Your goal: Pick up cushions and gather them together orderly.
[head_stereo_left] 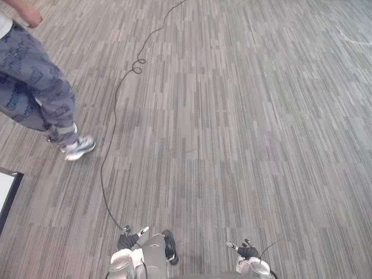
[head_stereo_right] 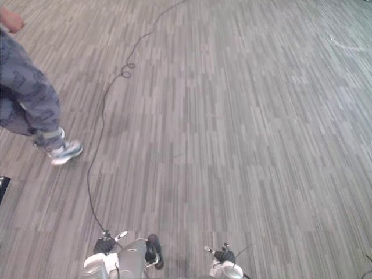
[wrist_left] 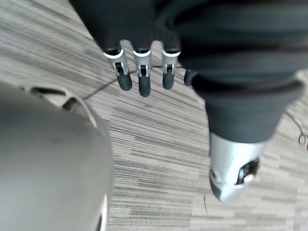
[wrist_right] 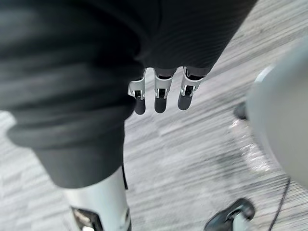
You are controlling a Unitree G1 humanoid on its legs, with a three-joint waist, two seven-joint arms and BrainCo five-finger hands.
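One person in patterned grey trousers is seen at the far left of the striped grey carpet, with one pale shoe planted on it and one bare hand near the top corner. One white panel with a dark frame is cut off by the left edge. Two robot hands are held low over the carpet, well apart: the left hand and the right hand. In each wrist view the fingers are stretched out nearly straight, side by side, and nothing is held.
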